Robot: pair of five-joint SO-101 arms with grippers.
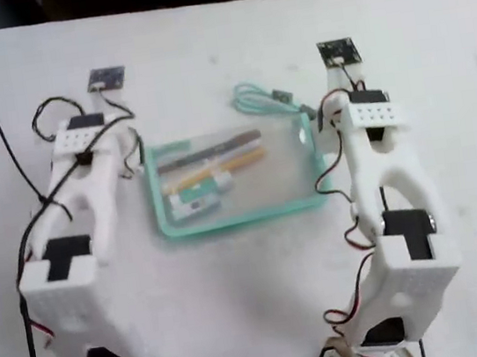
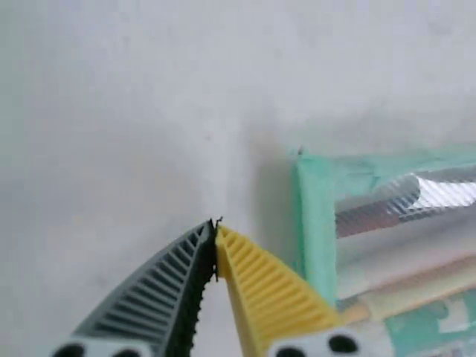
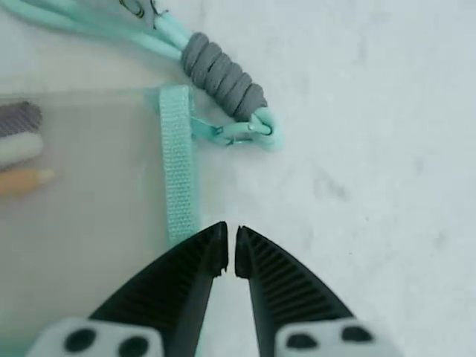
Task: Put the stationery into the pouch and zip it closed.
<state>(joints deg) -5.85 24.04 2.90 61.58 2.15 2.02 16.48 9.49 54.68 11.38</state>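
A clear pouch with a teal border (image 1: 242, 216) lies flat on the table between the two arms. Inside it are a silver-grey pen (image 1: 208, 153), a yellow pencil (image 1: 219, 169) and a green-and-white eraser (image 1: 193, 201). My left gripper (image 2: 216, 224), with its grey and yellow fingers shut and holding nothing, hovers just off the pouch's teal corner (image 2: 312, 223). My right gripper (image 3: 230, 251) has black fingers, shut and empty, and sits beside the pouch's teal strap (image 3: 178, 163). It is a little short of the clip (image 3: 238, 132).
A teal lanyard (image 1: 254, 101) with a grey wrapped end (image 3: 223, 71) is clipped to the pouch's far right corner. The left arm (image 1: 83, 209) and right arm (image 1: 385, 176) flank the pouch. Two small circuit boards (image 1: 106, 77) (image 1: 338, 52) are mounted on the arms' wrists.
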